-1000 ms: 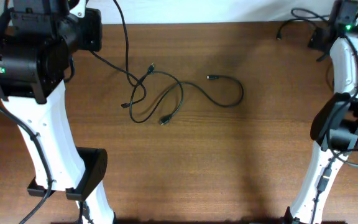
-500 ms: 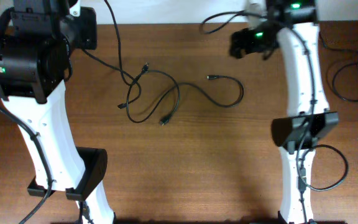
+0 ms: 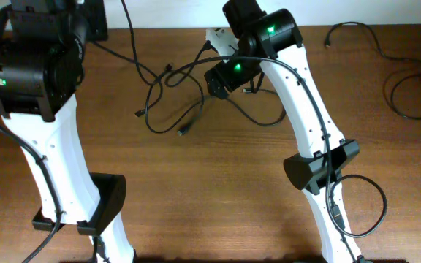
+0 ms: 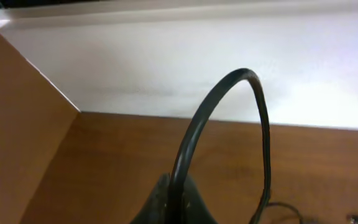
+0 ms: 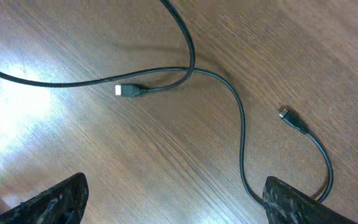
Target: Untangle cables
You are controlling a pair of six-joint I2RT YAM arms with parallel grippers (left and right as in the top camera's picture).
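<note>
The cables (image 3: 172, 102) lie as a loose black tangle on the wooden table, left of centre. One strand runs up-left to my left gripper (image 3: 93, 22) at the back left edge. In the left wrist view that gripper (image 4: 179, 200) is shut on a black cable (image 4: 229, 84) that arches above its jaws. My right gripper (image 3: 221, 77) hovers over the tangle's right part. In the right wrist view it (image 5: 176, 199) is open and empty above the table, with crossing cable strands (image 5: 241, 137) and two plug ends (image 5: 126, 91) (image 5: 289, 116) below it.
A separate black cable (image 3: 408, 95) lies curled at the back right of the table. The arm bases stand at the front left (image 3: 97, 204) and front right (image 3: 320, 164). A white wall runs along the table's far edge (image 4: 166, 62).
My right arm has swung from the back right corner to the middle, over the tangle. The tangle has shifted slightly up and left. The left arm barely moved.
</note>
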